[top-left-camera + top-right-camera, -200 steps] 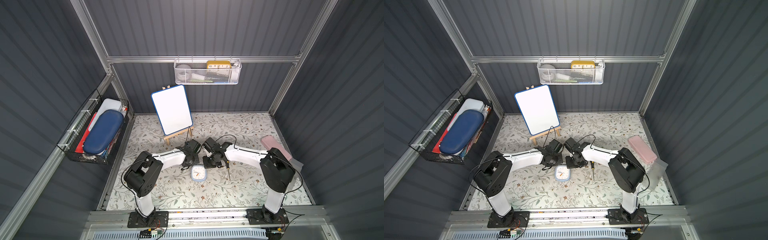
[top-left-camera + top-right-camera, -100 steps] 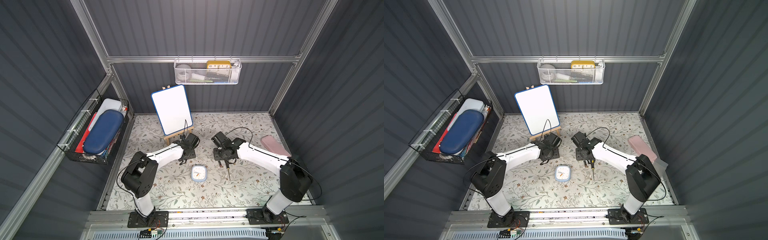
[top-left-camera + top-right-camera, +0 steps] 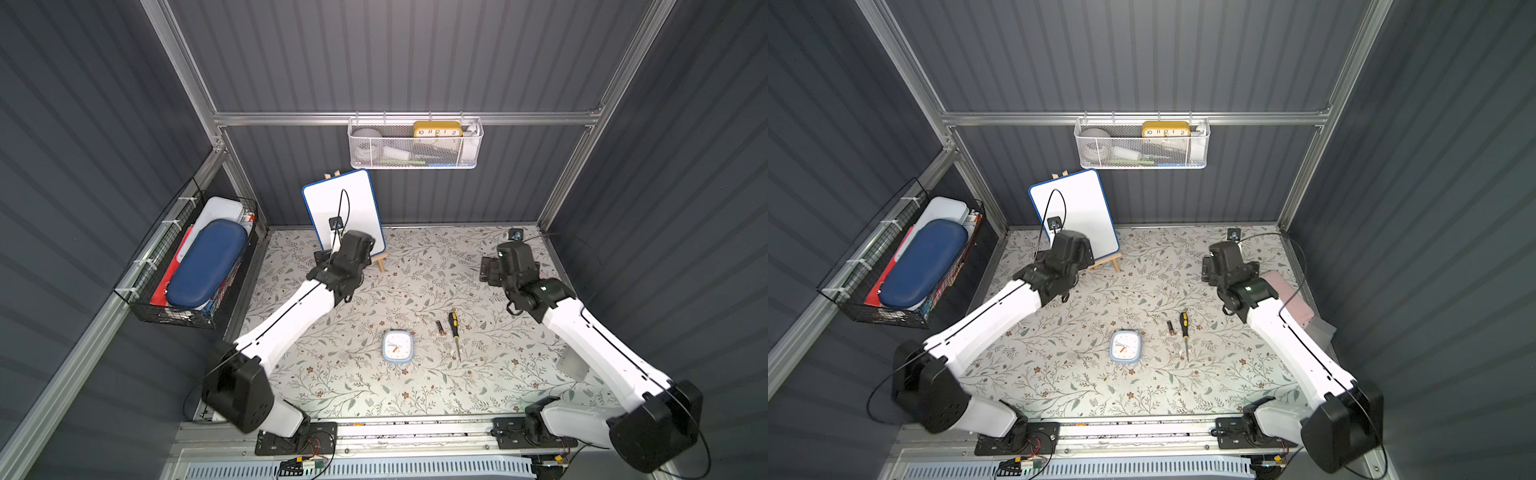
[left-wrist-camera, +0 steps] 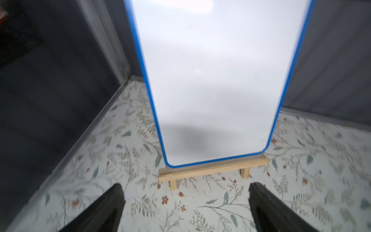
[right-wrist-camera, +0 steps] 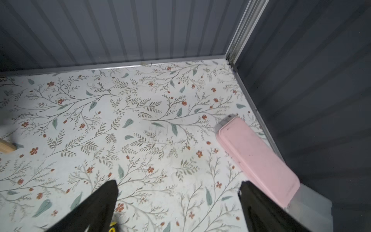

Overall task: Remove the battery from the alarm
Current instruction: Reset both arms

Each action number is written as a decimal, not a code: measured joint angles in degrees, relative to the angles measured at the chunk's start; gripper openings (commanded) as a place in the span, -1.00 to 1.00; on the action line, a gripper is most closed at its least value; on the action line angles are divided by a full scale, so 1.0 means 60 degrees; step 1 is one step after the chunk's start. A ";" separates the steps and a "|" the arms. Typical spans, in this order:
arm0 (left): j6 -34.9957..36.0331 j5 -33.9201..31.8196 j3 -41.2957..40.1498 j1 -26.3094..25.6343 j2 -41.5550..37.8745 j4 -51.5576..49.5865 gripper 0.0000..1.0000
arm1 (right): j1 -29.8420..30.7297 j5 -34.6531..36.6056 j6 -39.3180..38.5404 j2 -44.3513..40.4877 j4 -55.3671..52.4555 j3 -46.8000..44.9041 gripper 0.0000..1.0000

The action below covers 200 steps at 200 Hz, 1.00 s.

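The alarm [image 3: 397, 347] [image 3: 1125, 347], a light-blue rounded square, lies dial up on the flowered mat near the middle. To its right lies the battery [image 3: 439, 327] [image 3: 1170, 327], small and dark, on the mat beside a black-and-yellow screwdriver [image 3: 454, 328]. My left gripper [image 4: 185, 192] is open and empty, far back from the alarm and facing the whiteboard. Just as open and empty, my right gripper [image 5: 178, 188] hovers over bare mat at the back right. Neither touches anything.
A blue-framed whiteboard [image 3: 343, 212] on a wooden easel stands just ahead of the left gripper. A pink case [image 5: 255, 158] lies along the right wall. The back wall holds a white mesh basket [image 3: 415, 153], the left wall a black wire basket [image 3: 199, 266].
Both arms have drawn back from over the alarm toward the back of the cell, left and right. Both grippers went from shut to open.
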 measured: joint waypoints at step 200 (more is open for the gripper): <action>0.3089 0.7063 -0.7654 0.5085 0.2863 1.5154 0.99 | -0.2943 -0.3923 -0.1038 0.3228 1.1540 -0.5829 0.98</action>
